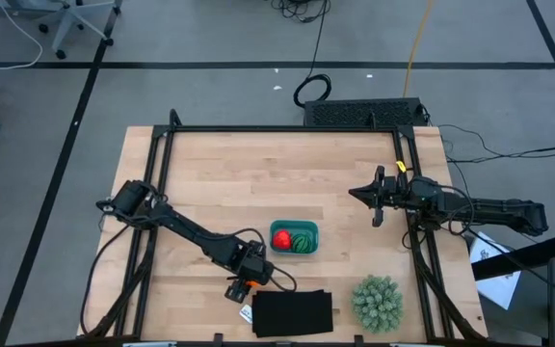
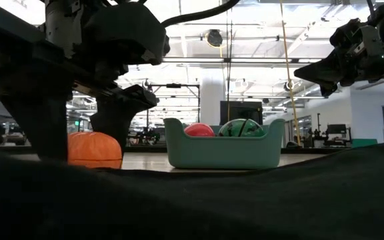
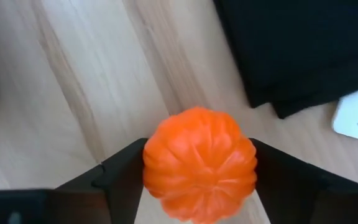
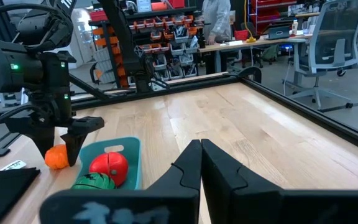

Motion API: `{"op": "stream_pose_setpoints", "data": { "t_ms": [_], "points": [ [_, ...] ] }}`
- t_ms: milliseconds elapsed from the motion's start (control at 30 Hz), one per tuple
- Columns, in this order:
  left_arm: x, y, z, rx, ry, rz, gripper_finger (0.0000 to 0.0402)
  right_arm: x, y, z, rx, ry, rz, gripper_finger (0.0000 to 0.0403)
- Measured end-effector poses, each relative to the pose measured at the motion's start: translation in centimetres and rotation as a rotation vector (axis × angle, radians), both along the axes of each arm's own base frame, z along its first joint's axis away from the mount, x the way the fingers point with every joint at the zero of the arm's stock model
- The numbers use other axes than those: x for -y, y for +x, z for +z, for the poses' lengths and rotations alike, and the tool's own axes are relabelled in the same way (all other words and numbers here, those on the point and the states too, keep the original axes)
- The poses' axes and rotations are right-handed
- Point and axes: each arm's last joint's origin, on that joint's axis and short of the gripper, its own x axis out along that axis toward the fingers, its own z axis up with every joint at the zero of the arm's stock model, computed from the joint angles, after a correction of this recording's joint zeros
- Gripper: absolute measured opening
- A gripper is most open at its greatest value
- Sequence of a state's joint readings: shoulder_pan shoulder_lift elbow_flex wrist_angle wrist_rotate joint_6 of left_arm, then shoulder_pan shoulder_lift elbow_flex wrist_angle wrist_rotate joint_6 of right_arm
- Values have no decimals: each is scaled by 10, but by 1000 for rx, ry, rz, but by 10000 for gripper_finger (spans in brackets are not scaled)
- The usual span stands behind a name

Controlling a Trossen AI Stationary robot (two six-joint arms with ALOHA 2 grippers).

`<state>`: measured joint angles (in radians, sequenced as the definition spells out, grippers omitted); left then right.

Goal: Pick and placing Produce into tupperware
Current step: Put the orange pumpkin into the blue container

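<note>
The teal tupperware (image 1: 308, 227) stands on the table near the middle, with the red fruit (image 1: 281, 238) and the dark green fruit (image 1: 303, 242) inside. Both also show in the low view, red fruit (image 2: 199, 130) and green fruit (image 2: 240, 128). The orange round fruit (image 1: 250, 284) is on the near side of the tupperware, to its left, between the fingers of my left gripper (image 1: 244, 285). My right gripper (image 1: 355, 194) is shut and empty, raised above the table's right part, pointing toward its left edge. My left gripper pinches the orange fruit between its two fingers, one on each side of its round body (image 3: 151, 165). The fingers (image 2: 119, 117) come from above, pointing down. The fruit's underside (image 2: 94, 162) is at table height; I cannot tell whether it is lifted clear.
A black flat rectangle (image 1: 292, 313) lies at the near edge beside the orange fruit, with a white label (image 1: 246, 313) at its left. A pale-green spiky plant ball (image 1: 377, 301) stands near right. The far half of the table is bare wood (image 1: 258, 173).
</note>
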<state>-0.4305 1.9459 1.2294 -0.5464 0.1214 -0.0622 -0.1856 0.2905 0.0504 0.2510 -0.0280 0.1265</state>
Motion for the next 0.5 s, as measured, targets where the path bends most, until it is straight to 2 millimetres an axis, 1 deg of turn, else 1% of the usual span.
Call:
{"op": "stream_pose_setpoints", "data": {
  "t_ms": [133,267,367,433,500],
  "points": [
    [0,-1,2,-4,-12,-14,253,0,0,1,7,-1,0,0],
    [-4,-4,9,-21,-16,-19,256,0,0,1,12,-2,0,0],
    [-9,-8,21,-16,-6,-12,264,0,0,1,13,-2,0,0],
    [-11,-8,31,22,-11,-8,267,0,0,1,6,-1,1,0],
    [-15,-11,41,34,1,-1,268,0,1,1,10,-1,0,0]
  ]
}}
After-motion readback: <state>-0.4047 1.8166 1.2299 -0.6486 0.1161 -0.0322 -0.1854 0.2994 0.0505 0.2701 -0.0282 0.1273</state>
